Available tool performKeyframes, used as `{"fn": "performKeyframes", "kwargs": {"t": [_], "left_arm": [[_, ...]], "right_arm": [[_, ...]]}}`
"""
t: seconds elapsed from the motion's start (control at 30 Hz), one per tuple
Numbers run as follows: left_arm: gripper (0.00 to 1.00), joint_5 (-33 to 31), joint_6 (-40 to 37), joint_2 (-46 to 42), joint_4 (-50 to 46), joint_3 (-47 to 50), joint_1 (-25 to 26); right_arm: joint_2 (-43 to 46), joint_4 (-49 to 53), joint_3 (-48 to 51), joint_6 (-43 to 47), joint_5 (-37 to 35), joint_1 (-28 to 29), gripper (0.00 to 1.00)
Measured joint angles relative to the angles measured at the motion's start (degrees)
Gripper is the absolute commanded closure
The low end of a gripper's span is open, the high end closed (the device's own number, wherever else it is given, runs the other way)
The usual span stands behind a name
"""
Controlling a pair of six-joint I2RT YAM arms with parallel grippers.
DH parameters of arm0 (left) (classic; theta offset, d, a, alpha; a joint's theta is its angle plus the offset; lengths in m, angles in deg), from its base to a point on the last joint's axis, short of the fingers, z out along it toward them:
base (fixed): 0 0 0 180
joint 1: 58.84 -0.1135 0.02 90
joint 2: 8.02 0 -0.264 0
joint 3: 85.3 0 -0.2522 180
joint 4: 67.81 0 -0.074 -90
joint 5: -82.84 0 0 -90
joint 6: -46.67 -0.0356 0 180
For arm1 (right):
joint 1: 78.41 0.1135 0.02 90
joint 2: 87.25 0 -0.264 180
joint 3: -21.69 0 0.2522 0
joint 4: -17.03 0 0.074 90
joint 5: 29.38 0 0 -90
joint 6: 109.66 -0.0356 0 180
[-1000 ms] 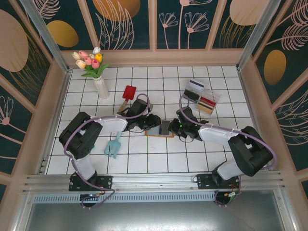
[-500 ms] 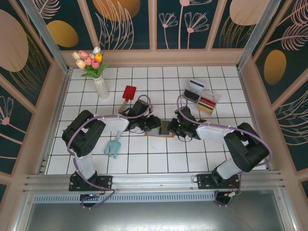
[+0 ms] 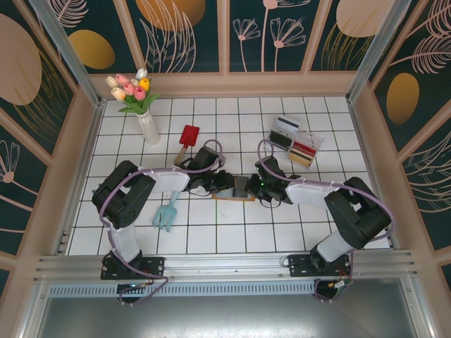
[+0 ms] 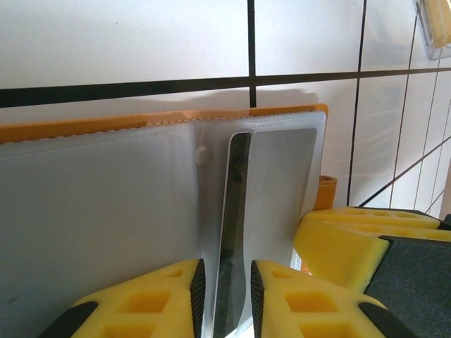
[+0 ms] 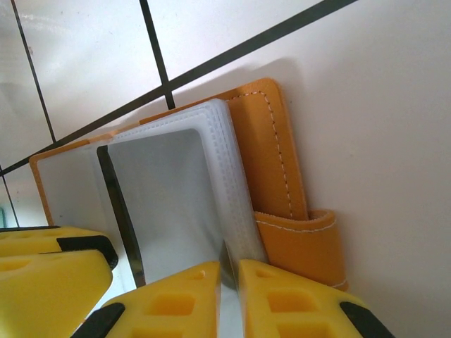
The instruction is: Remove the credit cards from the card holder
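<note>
The open card holder [image 5: 271,155] is pinched by the right gripper [image 5: 229,299], jaws narrow. The left gripper [image 4: 227,296] is closing at a clear pocket, jaws narrow, and one credit card should be pulled straight out next.

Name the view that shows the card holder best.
Right wrist: the card holder shows its orange cover, stitching, strap and clear pockets. Left wrist gives pockets and an orange edge; top external has it small, partly covered.

floor [image 3: 232,239]: white tiles, dark grout | walls [image 3: 190,35]: teal floral panels | frame [image 3: 225,264]: aluminium rails
</note>
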Motion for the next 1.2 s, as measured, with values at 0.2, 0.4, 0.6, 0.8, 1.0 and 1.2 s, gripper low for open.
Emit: {"fn": "performKeyframes", "kwargs": {"t": [0.2,0.4,0.6,0.8,1.0,1.2], "left_arm": [[0.75,0.02,-0.76,0.61,-0.13,0.0,0.0],[0.76,1.03,-0.85,0.94,0.59,0.0,0.0],[0.83,1.66,-1.31,1.03,0.74,0.0,0.0],[0.92,1.38,-2.64,0.98,0.48,0.0,-0.02],[0.95,-0.37,-4.74,-0.79,-1.14,0.24,-0.02],[1.0,-2.91,-6.97,-4.83,-4.44,1.01,-0.13]], "right_arm": [[-0.83,-0.79,-0.2,-0.02,0.66,0.0,0.83],[-1.03,-1.09,-0.2,-0.07,1.09,0.0,0.84],[-1.05,-1.22,-0.2,-0.07,1.09,0.0,0.83],[-1.09,-1.18,-0.2,-0.2,1.01,0.0,0.83],[-1.18,-0.35,-0.61,-0.22,0.55,0.07,0.83],[-1.18,-0.28,-0.68,-0.22,0.44,0.07,0.82]]}}
